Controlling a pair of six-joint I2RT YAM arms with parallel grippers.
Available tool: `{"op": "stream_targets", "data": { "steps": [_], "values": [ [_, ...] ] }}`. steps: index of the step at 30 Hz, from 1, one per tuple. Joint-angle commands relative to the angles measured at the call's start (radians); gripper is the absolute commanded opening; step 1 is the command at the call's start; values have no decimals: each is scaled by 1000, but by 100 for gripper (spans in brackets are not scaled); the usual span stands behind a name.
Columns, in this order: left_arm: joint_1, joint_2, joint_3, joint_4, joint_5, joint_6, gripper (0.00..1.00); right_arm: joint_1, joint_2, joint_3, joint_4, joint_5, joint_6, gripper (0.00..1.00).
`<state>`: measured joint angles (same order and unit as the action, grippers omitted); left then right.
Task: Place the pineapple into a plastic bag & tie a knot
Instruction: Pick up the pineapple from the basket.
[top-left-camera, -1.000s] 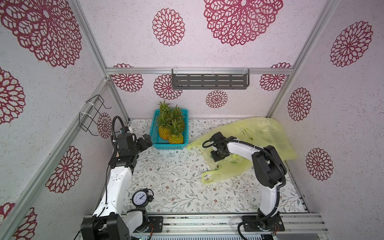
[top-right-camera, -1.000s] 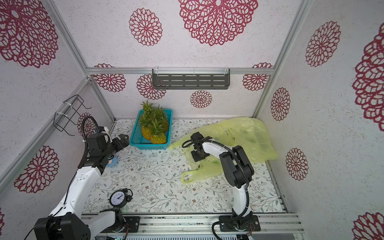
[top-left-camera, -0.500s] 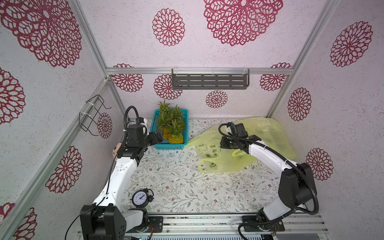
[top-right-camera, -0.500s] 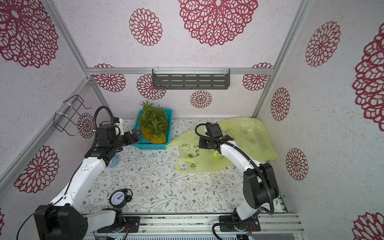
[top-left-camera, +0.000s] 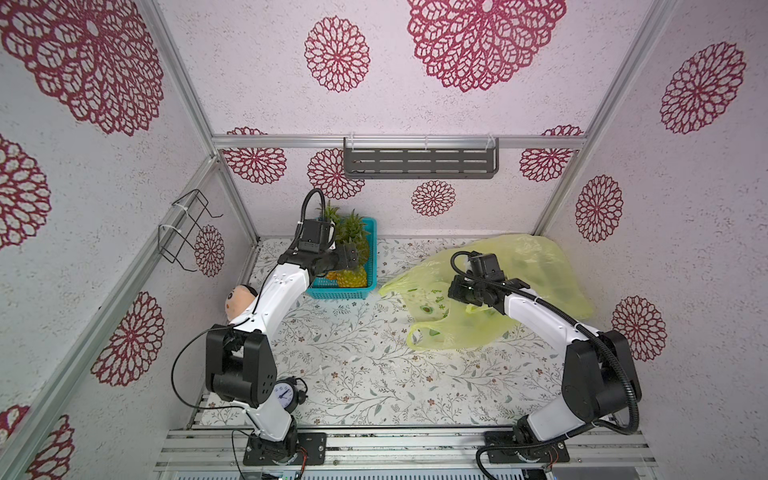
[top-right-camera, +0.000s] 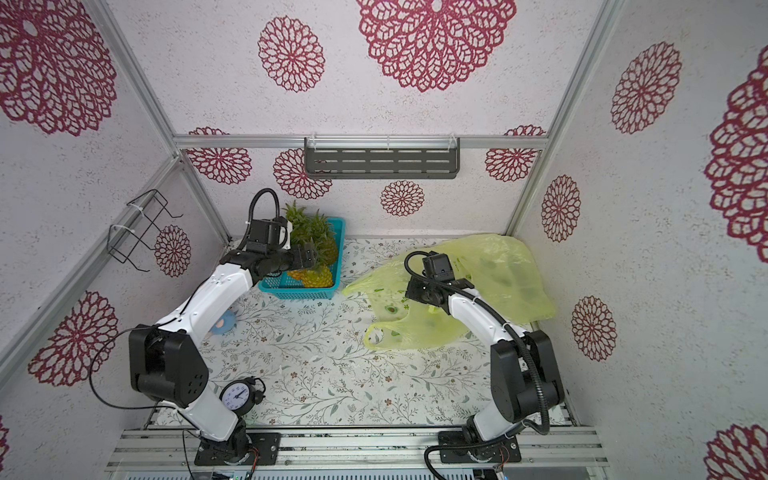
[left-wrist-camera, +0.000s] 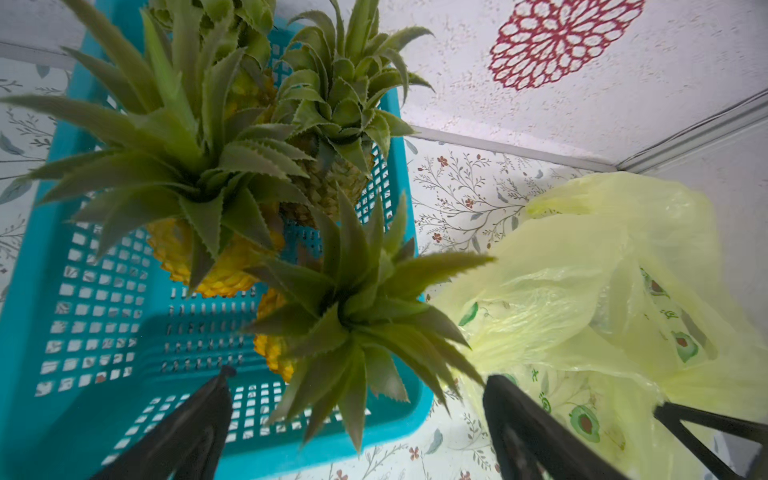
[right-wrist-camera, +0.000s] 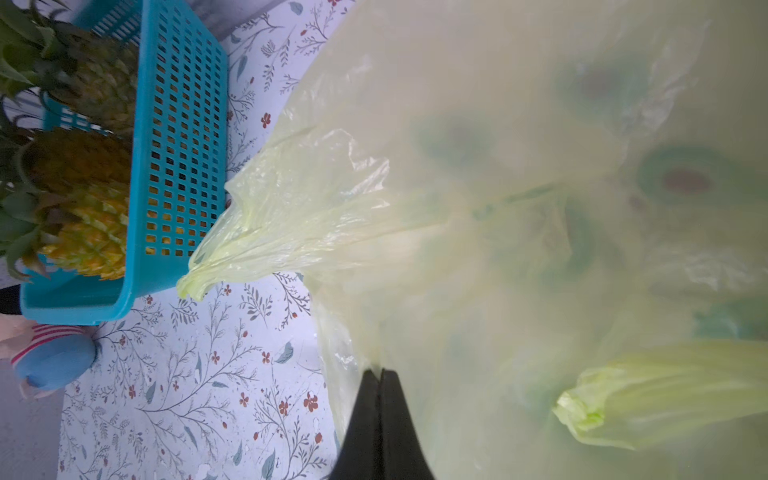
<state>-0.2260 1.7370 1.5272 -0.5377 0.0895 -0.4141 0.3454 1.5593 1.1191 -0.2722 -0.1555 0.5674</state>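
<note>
Pineapple (left-wrist-camera: 353, 316) nearest my left gripper (left-wrist-camera: 358, 374) is standing upright in the teal basket (left-wrist-camera: 104, 291), at the end closer to the robot and on the bag side. Other pineapples are crowding close behind it. I am hovering the left gripper just above its crown with the jaws spread wide and holding nothing.

My right gripper (right-wrist-camera: 380, 372) is pressed together, pinching a fold of the yellow plastic bag (top-left-camera: 532, 266) and holding that edge up off the table.

For this grab I am planning to go down past the leaves and close on the scaly body, since I judge the crown too springy to carry the weight. I am also planning to lift straight up, so the fruit is not dragging on the basket wall or tipping its neighbours. Meanwhile I am keeping the right pinch high, so the bag mouth is facing the basket.

Compared with a second ago, the left arm is now stretching out over the basket instead of sitting back by the left wall, short of the rim. The right arm is now unfolded and raised rather than pressing low on the bag. The bag is now bunched up under the gripper, and its handle loop is lying in about the same place.
</note>
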Motion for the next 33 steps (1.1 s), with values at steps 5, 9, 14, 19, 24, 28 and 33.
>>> {"op": "stream_targets", "data": {
  "steps": [5,9,14,19,24,28,33],
  "values": [
    [-4,132,144,-69,-48,-18,67,-5,22,20,69,-48,18,0],
    [-7,177,192,-71,-38,-12,59,-5,36,18,82,-61,22,0],
    [-10,217,250,-108,-50,18,77,-4,44,17,97,-73,28,0],
    [-19,216,281,-111,-34,101,84,-3,45,14,108,-82,36,0],
    [-31,193,278,-86,27,192,88,-4,45,6,114,-82,39,0],
    [-31,161,251,-57,64,216,90,-3,41,-8,120,-81,44,0],
    [-30,145,217,-11,90,221,74,-4,41,-17,127,-82,47,0]
  ]
}}
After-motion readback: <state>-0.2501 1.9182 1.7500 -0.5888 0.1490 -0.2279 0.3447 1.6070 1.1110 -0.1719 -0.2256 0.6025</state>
